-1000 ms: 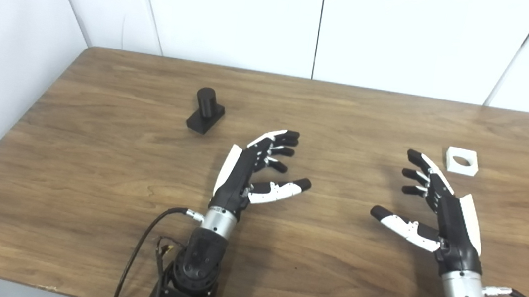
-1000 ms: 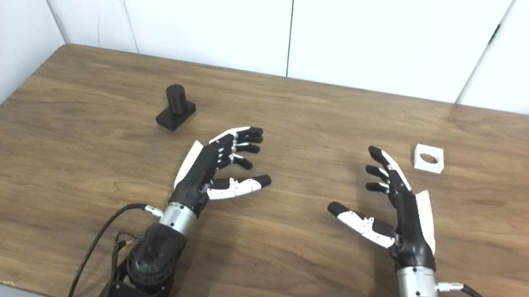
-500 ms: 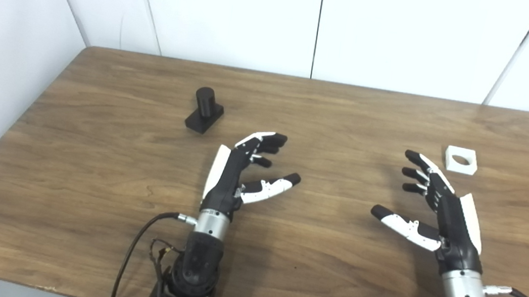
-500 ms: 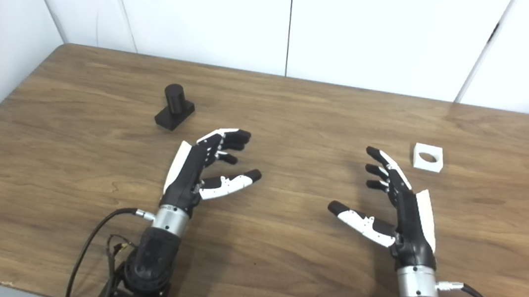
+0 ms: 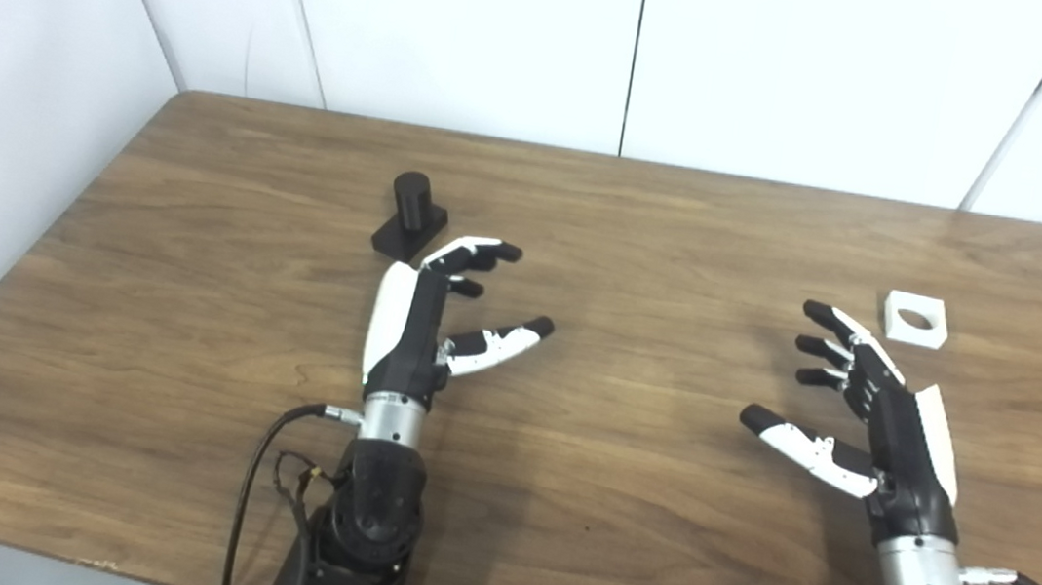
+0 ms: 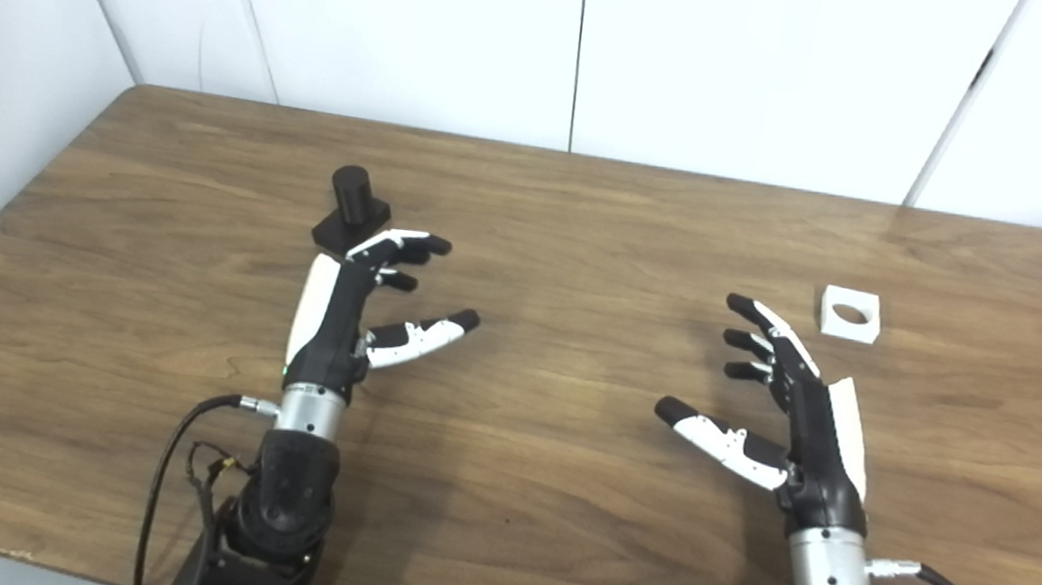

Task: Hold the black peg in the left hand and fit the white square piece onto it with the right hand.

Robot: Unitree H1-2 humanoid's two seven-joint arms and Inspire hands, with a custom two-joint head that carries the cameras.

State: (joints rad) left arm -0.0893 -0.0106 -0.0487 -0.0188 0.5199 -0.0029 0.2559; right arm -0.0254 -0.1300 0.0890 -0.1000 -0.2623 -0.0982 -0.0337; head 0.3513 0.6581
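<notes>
Black and upright on its oblong base, the black peg (image 5: pixel 410 214) stands at the left of the wooden worktop (image 5: pixel 648 209), and the left hand (image 5: pixel 428 316) is now just beside it, having swung leftward over the last second from a spot nearer the middle. Its fingers are spread and hold nothing, the fingertips (image 5: pixel 498 252) reaching close to the peg's base without touching it as far as I can tell. That puts the reach nearly done and the grasp not yet begun. Further right, the right hand (image 5: pixel 870 416) waits much as before, open and empty, with the white square piece (image 5: pixel 914 319) lying flat beyond its fingertips, near but apart.
</notes>
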